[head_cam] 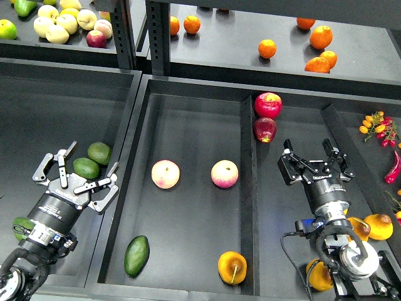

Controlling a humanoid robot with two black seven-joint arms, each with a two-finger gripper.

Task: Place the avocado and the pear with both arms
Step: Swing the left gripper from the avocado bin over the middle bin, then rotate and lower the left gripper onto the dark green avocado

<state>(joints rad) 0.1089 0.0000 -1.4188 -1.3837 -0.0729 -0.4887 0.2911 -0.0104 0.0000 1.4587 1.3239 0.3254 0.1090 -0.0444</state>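
A dark green avocado (136, 255) lies at the front left of the middle tray (194, 125). An orange-yellow pear (232, 267) lies at that tray's front right. My left gripper (76, 170) is open and empty over the left tray, just in front of two smaller green avocados (92, 160). My right gripper (316, 158) is open and empty over the right tray. Other pears (378, 226) lie by my right arm, one (320, 274) partly hidden behind it.
Two pink-and-cream apples (165, 174) (224, 174) sit mid-tray. Two red apples (267, 105) lie at the back of the right tray. Oranges (321, 37) and pale apples (59, 22) are on the back shelf. Small tomatoes and chillies (380, 128) are at the far right.
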